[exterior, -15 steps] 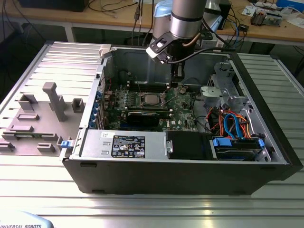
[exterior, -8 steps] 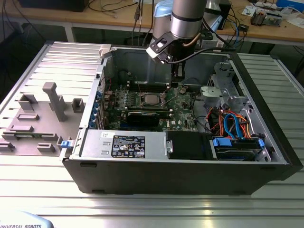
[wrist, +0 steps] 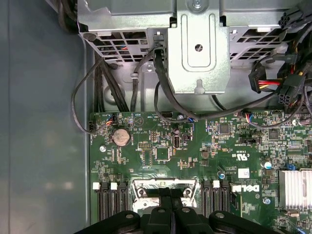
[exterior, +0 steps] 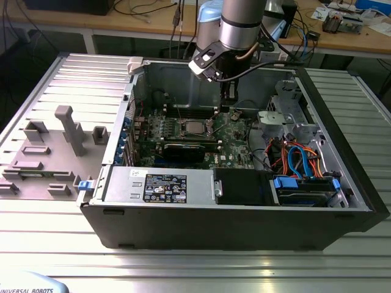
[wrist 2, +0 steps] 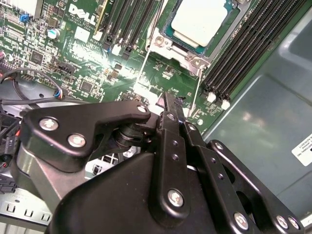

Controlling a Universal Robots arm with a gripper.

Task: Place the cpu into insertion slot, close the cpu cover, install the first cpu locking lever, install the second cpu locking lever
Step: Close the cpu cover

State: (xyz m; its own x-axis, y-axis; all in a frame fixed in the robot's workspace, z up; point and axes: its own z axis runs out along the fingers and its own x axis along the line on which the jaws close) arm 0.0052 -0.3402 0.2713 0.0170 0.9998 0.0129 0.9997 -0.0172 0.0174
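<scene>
Hovering at insertion slot (wrist 2: 168, 46) edge, gripper (wrist 2: 166, 98) closed, w/ cpu (wrist 2: 202, 19) seated

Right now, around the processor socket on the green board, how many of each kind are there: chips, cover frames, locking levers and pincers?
Silvery-grey square cpu: 1
Shiny silver metal cpu cover frame: 1
Thin silver wire locking levers: 2
Black pincer: 1
Total: 5
</scene>
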